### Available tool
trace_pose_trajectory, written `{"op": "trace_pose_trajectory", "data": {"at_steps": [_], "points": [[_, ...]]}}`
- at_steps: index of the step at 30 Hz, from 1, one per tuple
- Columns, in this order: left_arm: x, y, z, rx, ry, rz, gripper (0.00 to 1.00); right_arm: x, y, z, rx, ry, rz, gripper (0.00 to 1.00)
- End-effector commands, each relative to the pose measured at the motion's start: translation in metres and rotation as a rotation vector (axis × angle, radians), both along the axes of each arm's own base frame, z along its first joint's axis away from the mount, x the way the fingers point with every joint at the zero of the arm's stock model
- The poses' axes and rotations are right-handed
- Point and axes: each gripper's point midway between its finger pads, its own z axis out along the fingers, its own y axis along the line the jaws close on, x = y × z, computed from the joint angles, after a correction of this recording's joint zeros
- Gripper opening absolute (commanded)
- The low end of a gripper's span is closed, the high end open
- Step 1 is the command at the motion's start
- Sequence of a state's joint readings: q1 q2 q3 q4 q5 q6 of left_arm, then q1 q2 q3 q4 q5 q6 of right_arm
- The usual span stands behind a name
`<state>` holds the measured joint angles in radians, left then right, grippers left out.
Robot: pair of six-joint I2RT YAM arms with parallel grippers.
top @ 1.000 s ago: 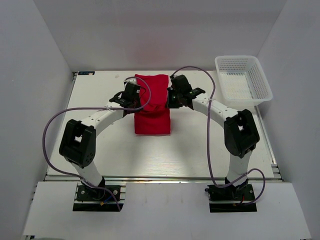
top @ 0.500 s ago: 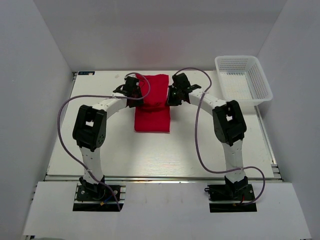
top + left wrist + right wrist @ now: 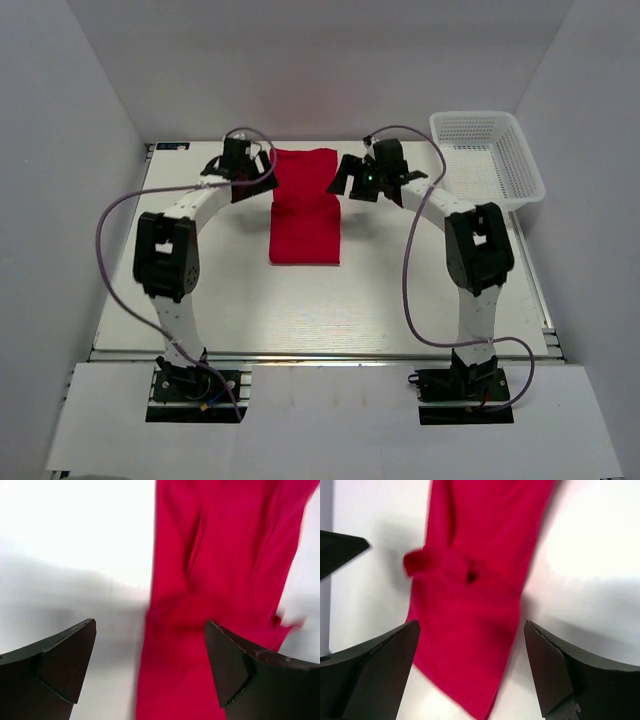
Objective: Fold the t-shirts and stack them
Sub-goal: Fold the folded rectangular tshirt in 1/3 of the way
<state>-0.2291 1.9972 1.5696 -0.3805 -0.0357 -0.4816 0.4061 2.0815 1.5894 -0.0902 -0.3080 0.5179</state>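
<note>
Top external: left gripper (image 3: 265, 172) and right gripper (image 3: 348, 182) are now drawn back off the red t-shirt (image 3: 305, 215), fingers (image 3: 60, 665) spread and empty. It is left folded lengthwise mid-desk (image 3: 400, 290), likely awaiting another fold.

In the left wrist view the shirt (image 3: 220, 580) is blurred and runs off at 12 and 6 o'clock, so its hems and folds cannot be told. The left fingers (image 3: 50, 665) are cut off at 6 o'clock. In the right wrist view the shirt (image 3: 480, 580) is blurred too and cropped at 12 o'clock, and a dark wedge (image 3: 337, 550) at 9 o'clock is clipped, too little showing to name.
</note>
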Motion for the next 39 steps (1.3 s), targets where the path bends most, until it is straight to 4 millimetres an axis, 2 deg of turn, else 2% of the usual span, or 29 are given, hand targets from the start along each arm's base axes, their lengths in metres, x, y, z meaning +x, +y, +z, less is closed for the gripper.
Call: {"op": "trace_pose_trajectory", "data": {"at_steps": [1, 2, 3, 4, 6, 7, 8, 9, 10, 11, 12, 13, 14, 16, 17, 18, 19, 20, 22, 23, 24, 25, 26, 28, 33, 36, 39], "points": [[-0.064, -0.012, 0.005, -0.018, 0.031, -0.1, 1.0, -0.051, 0.011, 0.033, 0.068, -0.121, 0.164, 0.9], [-0.077, -0.011, 0.002, -0.025, 0.046, -0.11, 1.0, -0.054, 0.012, 0.04, 0.078, -0.156, 0.178, 0.9], [-0.086, -0.009, 0.018, -0.034, 0.006, -0.111, 1.0, -0.066, 0.017, 0.048, 0.078, -0.197, 0.237, 0.9], [-0.114, -0.008, -0.007, -0.047, 0.069, -0.136, 1.0, -0.079, 0.021, 0.045, 0.082, -0.192, 0.278, 0.9], [-0.136, -0.008, -0.01, -0.08, 0.054, -0.151, 1.0, -0.099, 0.036, 0.044, 0.097, -0.194, 0.384, 0.9], [-0.162, -0.006, -0.012, -0.106, 0.056, -0.16, 1.0, -0.099, 0.042, 0.046, 0.093, -0.22, 0.421, 0.9], [-0.172, -0.005, -0.011, -0.124, 0.046, -0.162, 1.0, -0.114, 0.057, 0.035, 0.095, -0.185, 0.477, 0.9], [-0.181, -0.005, -0.009, -0.135, 0.031, -0.171, 1.0, -0.112, 0.064, 0.039, 0.098, -0.197, 0.494, 0.9], [-0.201, -0.003, -0.023, -0.145, 0.06, -0.185, 1.0, -0.118, 0.07, 0.038, 0.115, -0.184, 0.534, 0.9], [-0.209, -0.003, -0.01, -0.16, 0.014, -0.196, 1.0, -0.121, 0.084, 0.023, 0.116, -0.15, 0.559, 0.9], [-0.217, -0.001, -0.01, -0.16, 0.012, -0.196, 1.0, -0.118, 0.091, 0.028, 0.126, -0.16, 0.57, 0.9], [-0.236, 0.004, -0.024, -0.152, 0.06, -0.193, 1.0, -0.119, 0.098, 0.017, 0.128, -0.141, 0.591, 0.9], [-0.245, 0.004, -0.024, -0.168, 0.069, -0.195, 1.0, -0.111, 0.108, 0.022, 0.135, -0.156, 0.594, 0.9], [-0.267, 0.008, -0.027, -0.182, 0.075, -0.192, 1.0, -0.105, 0.115, 0.011, 0.128, -0.136, 0.595, 0.9], [-0.274, 0.009, -0.028, -0.192, 0.077, -0.183, 1.0, -0.094, 0.123, 0.017, 0.135, -0.167, 0.592, 0.9], [-0.283, 0.009, -0.027, -0.204, 0.064, -0.194, 1.0, -0.087, 0.129, 0.013, 0.135, -0.185, 0.584, 0.9], [-0.288, 0.01, -0.028, -0.204, 0.063, -0.195, 1.0, -0.082, 0.131, 0.008, 0.13, -0.179, 0.571, 0.9], [-0.291, 0.011, -0.027, -0.212, 0.06, -0.188, 1.0, -0.065, 0.142, 0.011, 0.138, -0.196, 0.556, 0.9], [-0.295, 0.011, -0.021, -0.223, 0.034, -0.185, 1.0, -0.055, 0.15, 0.014, 0.15, -0.197, 0.55, 0.9], [-0.295, 0.011, -0.017, -0.226, 0.019, -0.186, 1.0, -0.046, 0.153, 0.001, 0.15, -0.18, 0.532, 0.9], [-0.294, 0.011, -0.015, -0.228, 0.009, -0.188, 1.0, -0.04, 0.156, 0.003, 0.158, -0.186, 0.519, 0.9], [-0.292, 0.011, -0.013, -0.23, -0.003, -0.189, 1.0, -0.031, 0.156, -0.002, 0.143, -0.195, 0.485, 0.9], [-0.288, 0.012, -0.005, -0.226, -0.028, -0.182, 1.0, -0.026, 0.156, -0.016, 0.132, -0.172, 0.461, 0.9], [-0.289, 0.012, -0.003, -0.225, -0.026, -0.182, 1.0, -0.012, 0.154, -0.017, 0.118, -0.187, 0.414, 0.9], [-0.29, 0.016, -0.006, -0.207, -0.001, -0.163, 1.0, 0.004, 0.142, -0.052, 0.064, -0.142, 0.325, 0.9], [-0.29, 0.017, -0.004, -0.2, 0.0, -0.156, 1.0, 0.018, 0.132, -0.064, 0.083, -0.119, 0.289, 0.9], [-0.29, 0.019, -0.004, -0.194, -0.002, -0.149, 1.0, 0.022, 0.138, -0.047, 0.144, -0.137, 0.333, 0.9]]}}
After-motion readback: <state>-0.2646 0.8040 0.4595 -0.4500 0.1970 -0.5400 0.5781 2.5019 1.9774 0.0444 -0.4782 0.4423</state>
